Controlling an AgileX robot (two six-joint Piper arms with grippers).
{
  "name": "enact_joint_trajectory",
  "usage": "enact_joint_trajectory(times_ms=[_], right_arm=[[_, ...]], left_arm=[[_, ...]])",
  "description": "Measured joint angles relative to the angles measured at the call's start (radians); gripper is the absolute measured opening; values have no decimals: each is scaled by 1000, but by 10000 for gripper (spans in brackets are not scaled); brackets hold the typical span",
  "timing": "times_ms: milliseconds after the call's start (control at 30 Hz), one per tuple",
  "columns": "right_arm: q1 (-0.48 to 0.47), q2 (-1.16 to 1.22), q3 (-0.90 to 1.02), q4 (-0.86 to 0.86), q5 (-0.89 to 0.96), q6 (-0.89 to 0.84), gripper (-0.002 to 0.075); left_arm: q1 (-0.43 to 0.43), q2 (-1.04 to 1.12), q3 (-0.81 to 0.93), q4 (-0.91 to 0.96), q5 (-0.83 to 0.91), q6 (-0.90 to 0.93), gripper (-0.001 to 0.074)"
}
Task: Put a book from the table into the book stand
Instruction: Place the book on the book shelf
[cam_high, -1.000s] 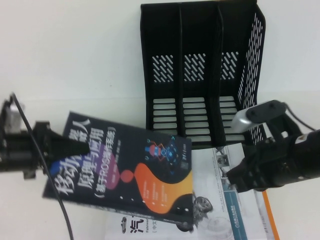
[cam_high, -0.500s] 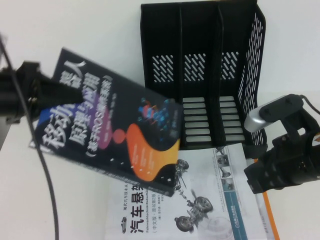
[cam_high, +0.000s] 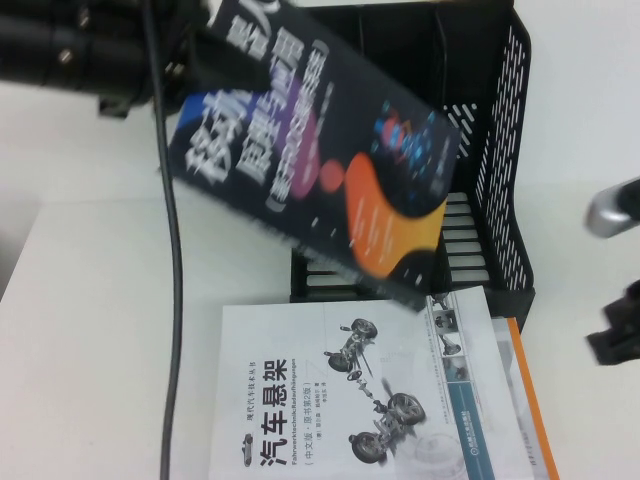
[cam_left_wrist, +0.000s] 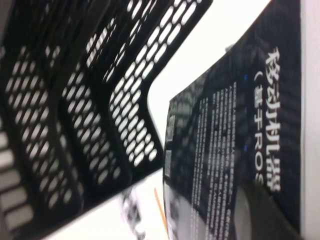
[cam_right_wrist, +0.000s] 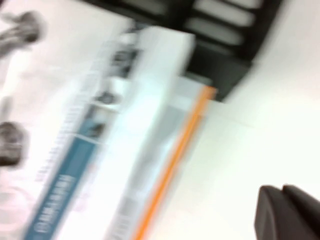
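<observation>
— Well, starting at the left gripper (cam_high: 205, 35), up at the far left of the high view: closed how?

— Clamped on the middle of the short left edge of the black paperback (cam_high: 330, 150), judging by how it hangs. Lifts it clear of the table (cam_high: 100, 330), tilted, cover toward the camera, in front of the left and middle slots of the black book stand (cam_high: 500, 150).

— So, mid-transfer?

— Looks like it. Lifted and carried over, not yet slotted.

— And the right gripper (cam_high: 620, 335)?

— Sits low at the right edge, well apart from the paperback, beside the orange-edged book (cam_high: 530, 400). Grip state: closed, empty. Still moving.

— Anything underneath?

— Only the white car-suspension book (cam_high: 330, 400), flat in front of the stand, partly over the orange-edged one.

— Next move?

— Calls for turning the paperback upright, lining its edge up between two dividers, lowering until seated on the slotted base, then letting go. Risks catching a divider if kept tilted.
</observation>
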Motion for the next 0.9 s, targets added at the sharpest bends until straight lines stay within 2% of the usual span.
enact_joint_trajectory(times_ms=[200, 500, 667, 900], right_arm=[[0, -110, 0, -117, 65, 106, 5], [0, -166, 1, -126, 102, 118, 5], [0, -166, 8, -126, 105, 118, 5], [0, -166, 10, -126, 106, 118, 5]], left_arm=[[-51, 152, -231, 49, -40, -103, 114], [-128, 345, -510, 323, -15, -334, 114], [-163, 370, -564, 443, 30, -420, 113], [-164, 372, -570, 508, 75, -472, 113]])
